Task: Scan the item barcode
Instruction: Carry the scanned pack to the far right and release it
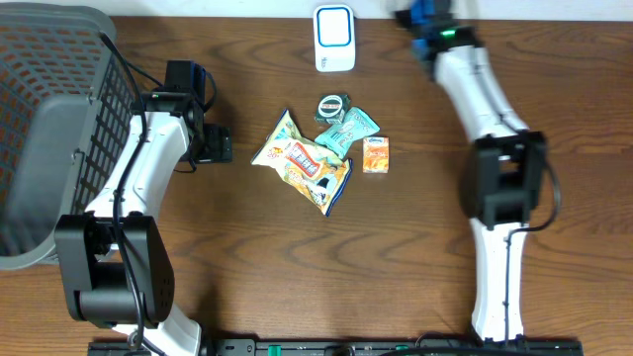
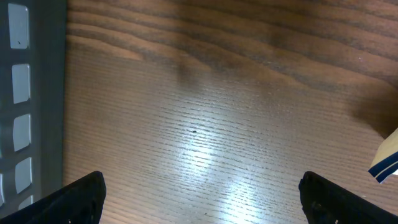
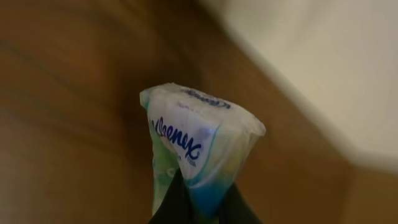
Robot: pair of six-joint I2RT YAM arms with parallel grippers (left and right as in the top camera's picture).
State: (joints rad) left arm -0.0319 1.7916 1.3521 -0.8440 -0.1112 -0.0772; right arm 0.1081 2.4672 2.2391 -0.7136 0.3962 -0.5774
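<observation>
Right wrist: crumpled white-green Kleenex pack (image 3: 199, 140) pinched in right jaws; left jaws spread.

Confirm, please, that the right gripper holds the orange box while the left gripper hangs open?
Not quite: the right wrist view shows the right gripper shut on a Kleenex pack; the orange box lies on the table. The left gripper does hang open.

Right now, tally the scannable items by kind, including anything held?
Snack bag: 1
Teal packet: 1
Round container: 1
Orange box: 1
Kleenex pack, held in the right tool: 1
Total: 5
</observation>
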